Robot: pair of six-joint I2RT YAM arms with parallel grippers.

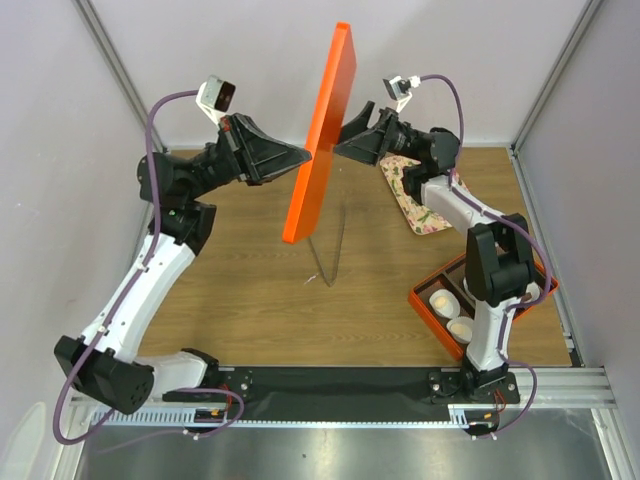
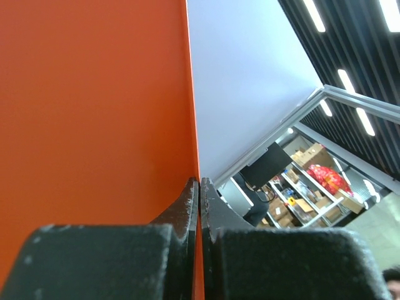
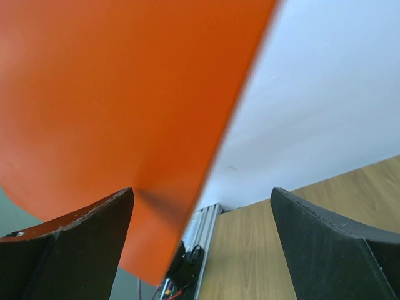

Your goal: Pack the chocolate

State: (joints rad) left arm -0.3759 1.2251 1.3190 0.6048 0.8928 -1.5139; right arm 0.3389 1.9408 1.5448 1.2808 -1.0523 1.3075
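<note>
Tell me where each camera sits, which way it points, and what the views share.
Top external: above and behind the arm bases, looking down on the table; both arms show, meeting at the upright orange panel.
Left wrist: on the left arm, looking up along the panel to wall and ceiling lights; the left gripper is clamped on the panel's edge.
Right wrist: on the right arm, looking past the panel at wall and table; the right gripper shows fingers wide apart.
Shared: all three see the panel.

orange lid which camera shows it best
Top external shows the whole orange lid upright in the air. Left wrist shows only one face and an edge pinched in the left gripper; right wrist, a blurred corner by the open right gripper.
</note>
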